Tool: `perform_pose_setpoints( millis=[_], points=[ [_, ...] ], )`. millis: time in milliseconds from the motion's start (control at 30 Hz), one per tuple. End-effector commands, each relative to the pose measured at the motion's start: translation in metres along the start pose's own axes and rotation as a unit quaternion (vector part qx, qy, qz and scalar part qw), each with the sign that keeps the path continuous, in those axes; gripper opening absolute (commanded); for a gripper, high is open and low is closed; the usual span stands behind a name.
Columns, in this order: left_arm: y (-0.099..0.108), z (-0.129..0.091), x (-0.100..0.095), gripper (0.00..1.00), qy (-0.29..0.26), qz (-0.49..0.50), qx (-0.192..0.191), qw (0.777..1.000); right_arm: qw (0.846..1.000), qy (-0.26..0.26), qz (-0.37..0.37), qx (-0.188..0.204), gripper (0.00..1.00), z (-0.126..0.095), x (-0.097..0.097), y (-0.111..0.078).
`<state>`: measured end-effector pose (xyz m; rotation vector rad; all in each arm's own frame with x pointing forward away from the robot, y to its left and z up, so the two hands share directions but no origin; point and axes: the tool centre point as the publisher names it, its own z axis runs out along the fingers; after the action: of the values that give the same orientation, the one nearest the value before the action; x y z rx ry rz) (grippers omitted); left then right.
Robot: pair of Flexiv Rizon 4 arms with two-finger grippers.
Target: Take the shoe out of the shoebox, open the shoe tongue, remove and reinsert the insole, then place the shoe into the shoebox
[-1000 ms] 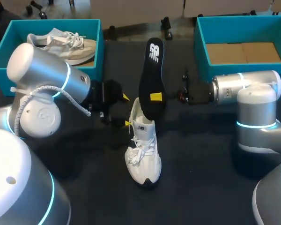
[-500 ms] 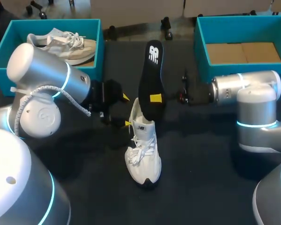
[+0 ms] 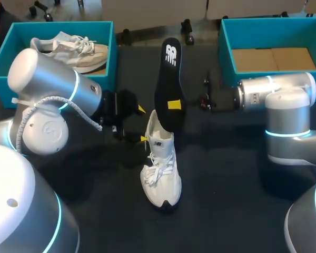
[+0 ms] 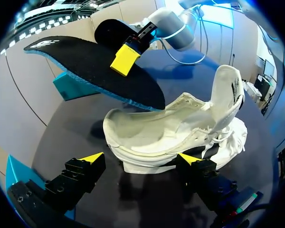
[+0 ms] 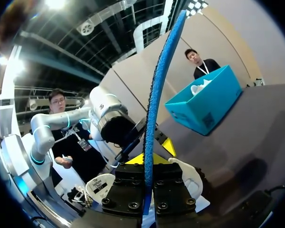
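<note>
A white shoe stands upright on the black table, its tongue pulled up and its opening wide. Above it a black insole with a blue underside is held at a slant, its lower tip at the shoe's heel opening. My right gripper is shut on the insole's lower part; the insole's blue edge rises from between the right gripper fingers. My left gripper stands open beside the shoe's heel; the left gripper fingers are both to the left of the heel without touching it.
A teal shoebox at the back left holds a second white shoe. Another teal shoebox with a brown cardboard floor stands at the back right, just behind my right arm.
My right gripper has lifted the insole slightly up and toward the back. The shoe and the left arm have not moved.
</note>
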<state>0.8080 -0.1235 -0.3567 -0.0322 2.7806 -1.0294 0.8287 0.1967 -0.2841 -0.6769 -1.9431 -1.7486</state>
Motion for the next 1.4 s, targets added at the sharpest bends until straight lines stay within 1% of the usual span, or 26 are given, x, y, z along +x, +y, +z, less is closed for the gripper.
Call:
perform_pose_setpoints(
  millis=[33,400,933,1167,1400],
  points=[
    [0.0,0.002,0.001,1.0,-0.001,0.0,-0.001,1.0,1.0,-0.002,0.001,0.002,0.0,0.002,0.0,0.003],
    [0.0,0.002,0.001,1.0,-0.001,0.0,-0.001,1.0,1.0,0.003,0.002,-0.002,0.0,0.01,-0.001,0.008],
    [0.0,0.002,0.001,1.0,-0.001,0.0,-0.001,1.0,1.0,0.013,0.005,-0.003,0.0,0.021,-0.004,0.002],
    [0.0,0.002,0.001,1.0,-0.001,0.0,-0.001,1.0,1.0,0.017,0.008,-0.005,0.0,0.023,-0.005,-0.005],
    [0.0,0.002,0.001,1.0,-0.001,0.0,-0.001,1.0,1.0,0.019,0.008,-0.007,0.0,0.026,-0.005,-0.005]
  ],
)
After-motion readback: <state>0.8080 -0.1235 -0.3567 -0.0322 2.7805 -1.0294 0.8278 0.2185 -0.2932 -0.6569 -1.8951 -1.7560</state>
